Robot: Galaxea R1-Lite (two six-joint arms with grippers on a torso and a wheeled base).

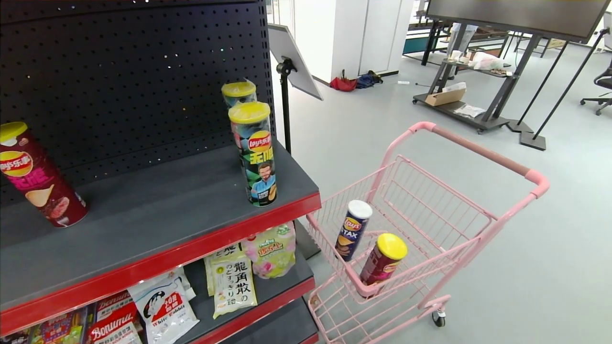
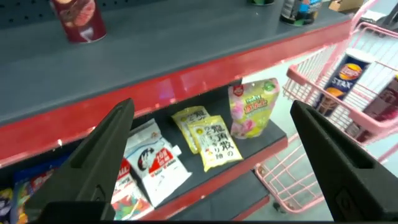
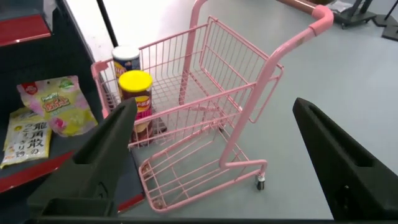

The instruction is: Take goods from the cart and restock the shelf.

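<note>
My left tool (image 2: 211, 109) hangs wide and empty before the dark grey, red-edged shelf (image 1: 143, 215). To its right, the pink wire cart (image 1: 478, 153) holds a tilted white-lidded blue crisp tube (image 1: 353, 230) and a yellow-lidded maroon tube (image 1: 384, 260). My right tool (image 3: 214, 106), also wide and empty, should come down around one tube, clear of the wires.

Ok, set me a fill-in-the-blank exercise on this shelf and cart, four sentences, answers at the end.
1. The pink wire shopping cart holds ___ chip cans.
2. In that cart, the dark blue cylindrical chip can has a ___ lid.
3. The maroon cylindrical chip can on the grey metal top shelf has a ___ lid.
4. The left gripper and the right gripper both have their fingers ___, holding nothing.

Missing words: two; white; yellow; open.
</note>
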